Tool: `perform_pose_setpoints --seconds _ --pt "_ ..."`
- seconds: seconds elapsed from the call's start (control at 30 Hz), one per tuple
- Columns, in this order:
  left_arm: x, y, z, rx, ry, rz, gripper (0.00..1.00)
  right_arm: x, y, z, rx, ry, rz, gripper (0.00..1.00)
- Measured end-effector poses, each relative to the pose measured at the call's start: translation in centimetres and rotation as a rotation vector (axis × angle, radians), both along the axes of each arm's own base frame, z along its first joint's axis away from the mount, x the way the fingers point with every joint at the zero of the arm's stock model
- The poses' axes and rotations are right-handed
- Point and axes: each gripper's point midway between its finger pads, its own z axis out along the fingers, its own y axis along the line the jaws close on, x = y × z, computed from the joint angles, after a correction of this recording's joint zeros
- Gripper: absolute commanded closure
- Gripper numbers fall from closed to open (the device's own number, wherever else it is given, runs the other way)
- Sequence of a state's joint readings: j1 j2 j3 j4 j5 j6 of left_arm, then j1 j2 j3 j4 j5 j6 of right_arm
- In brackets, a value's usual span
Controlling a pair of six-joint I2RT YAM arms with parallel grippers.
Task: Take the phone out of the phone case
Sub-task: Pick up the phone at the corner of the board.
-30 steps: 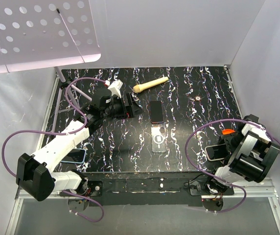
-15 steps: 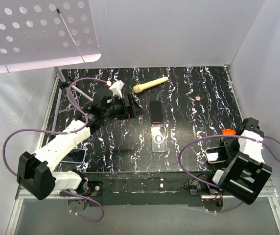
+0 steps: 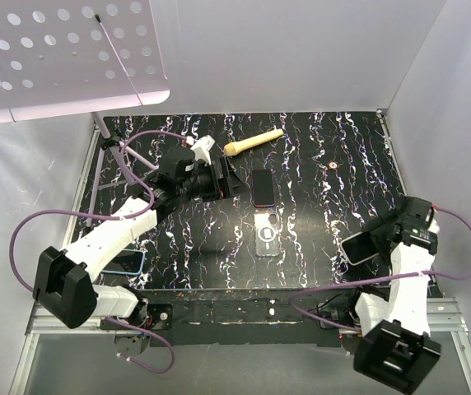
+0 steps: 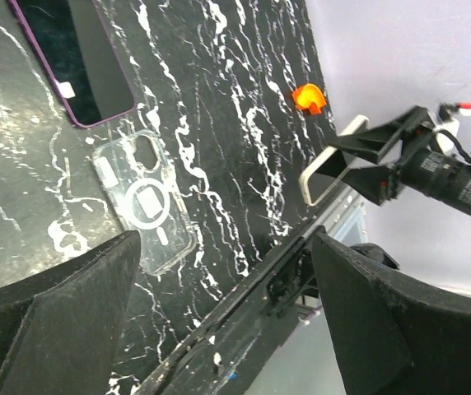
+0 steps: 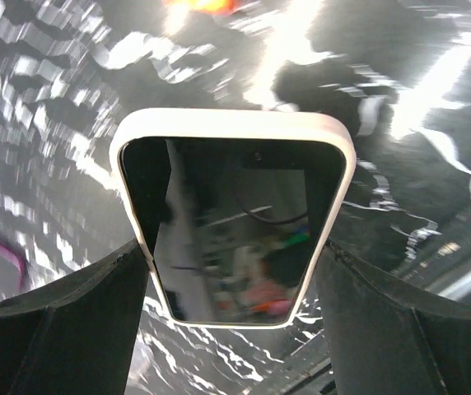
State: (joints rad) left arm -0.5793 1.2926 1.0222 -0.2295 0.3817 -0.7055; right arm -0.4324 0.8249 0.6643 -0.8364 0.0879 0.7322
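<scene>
In all three views: phone (image 5: 234,222) screen

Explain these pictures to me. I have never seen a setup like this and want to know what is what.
Two robot arms are bolted at the near edge of a black marbled table. The wide picture looks down from above and behind them. The other two pictures come from a camera on each wrist, so the dark wedges in their lower corners are that arm's own fingers.

On the table lie a purple-cased phone, an empty clear phone case, a wooden stick and, by the left arm, a light blue phone or case.

The left claw hangs open and empty above the table. The right claw grips a white-cased phone by its long sides, held up off the table.
</scene>
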Motion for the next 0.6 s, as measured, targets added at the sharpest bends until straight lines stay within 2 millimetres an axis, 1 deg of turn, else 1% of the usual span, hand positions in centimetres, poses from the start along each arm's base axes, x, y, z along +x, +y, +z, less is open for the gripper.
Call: perform_pose_setpoints --seconds 0.07,0.17,0.2,0.23,0.3,0.4,0.47,0.53,0.6 --pt "0.0 -0.6 -0.2 -0.022 0.023 -0.02 0.18 1.3 2.2 0.3 0.001 -0.03 0.177 0.99" --pt "0.0 -1.8 -0.6 -0.062 0.072 -0.058 0.23 3.1 6.5 1.1 0.024 -0.084 0.464 0.99" --pt "-0.1 -2.4 -0.9 -0.083 0.098 -0.08 0.24 3.8 8.8 1.7 0.045 -0.116 0.593 0.99" --pt "-0.1 -2.8 -1.0 -0.097 0.119 -0.093 0.24 4.2 10.1 2.1 0.056 -0.141 0.673 0.99" --pt "-0.2 -3.7 -1.5 -0.13 0.166 -0.129 0.23 4.6 14.3 3.7 0.083 -0.214 0.905 0.99" --pt "-0.4 -4.3 -1.6 -0.158 0.203 -0.152 0.19 3.9 19.6 6.3 0.096 -0.324 1.195 0.99" --pt "-0.4 -4.6 -0.9 -0.188 0.195 -0.163 0.19 3.2 22.0 7.7 0.101 -0.387 1.327 0.99" --pt "-0.3 -4.8 -0.1 -0.215 0.182 -0.168 0.21 2.6 23.7 8.5 0.105 -0.436 1.413 0.99" --pt "-0.2 -5.0 0.3 -0.23 0.179 -0.168 0.24 2.2 24.5 8.7 0.106 -0.454 1.456 0.99"
